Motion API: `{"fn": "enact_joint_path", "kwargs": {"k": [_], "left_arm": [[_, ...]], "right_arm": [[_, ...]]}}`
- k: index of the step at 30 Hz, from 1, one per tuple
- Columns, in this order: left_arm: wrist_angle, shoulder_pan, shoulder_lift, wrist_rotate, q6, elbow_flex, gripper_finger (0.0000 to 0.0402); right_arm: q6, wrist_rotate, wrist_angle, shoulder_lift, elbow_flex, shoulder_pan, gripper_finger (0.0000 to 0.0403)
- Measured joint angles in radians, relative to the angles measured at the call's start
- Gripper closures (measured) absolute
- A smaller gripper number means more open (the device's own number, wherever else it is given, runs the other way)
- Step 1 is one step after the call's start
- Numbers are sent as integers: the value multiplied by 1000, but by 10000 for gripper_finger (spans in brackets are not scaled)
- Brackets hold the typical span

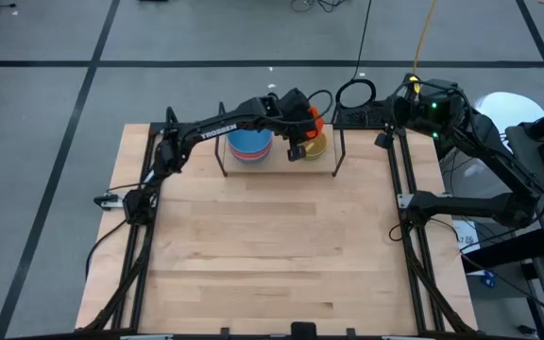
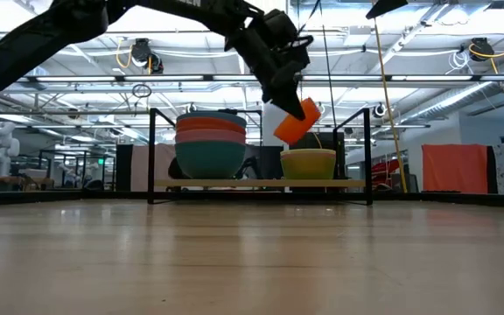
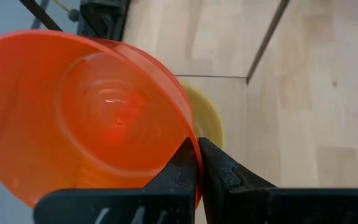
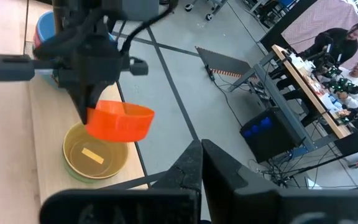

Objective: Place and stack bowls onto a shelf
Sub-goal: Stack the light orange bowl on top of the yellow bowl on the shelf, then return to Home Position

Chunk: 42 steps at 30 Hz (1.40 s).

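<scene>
So the left gripper [image 2: 289, 98] is up over the shelf [image 2: 261, 183] at the far edge of the table [image 1: 272, 255], fingers [image 3: 188, 165] pinched tight on the rim of the orange bowl [image 2: 297, 122]. The bowl's hanging tilted in the air, just above the yellow bowl [image 2: 308, 163], not touching it as far as the low view shows. The yellow one sits on the right part of the shelf board and has a small yellowish label or something flat lying inside it. On the left part there's a stack of bowls [image 2: 210, 143], teal at the bottom, pinkish-red in the middle, blue on top. The right gripper [image 4: 201, 163] is parked off past the table's far right corner, fingers together, holding nothing. People are sitting at a desk [image 4: 309, 81] way off in the room.
</scene>
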Motion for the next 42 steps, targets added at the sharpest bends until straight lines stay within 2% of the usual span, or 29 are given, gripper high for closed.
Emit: {"fn": "enact_joint_path", "kwargs": {"k": [14,18,23,27,34,42], "left_arm": [[-18,0,94,-1,45,-1,397],[-3,-5,90,-9,55,-1,373],[-15,-25,90,-159,24,0,347],[-17,-46,89,-204,40,0,328],[-26,-91,44,-218,33,0,301],[-32,-128,-47,-242,7,0,298]], "right_arm": [[0,0,0,0,0,0,403],[-1,0,0,0,0,0,403],[-3,0,-2,0,0,0,403],[-2,0,-14,0,0,0,403],[5,-4,-25,0,0,0,403],[8,-8,-23,0,0,0,403]]}}
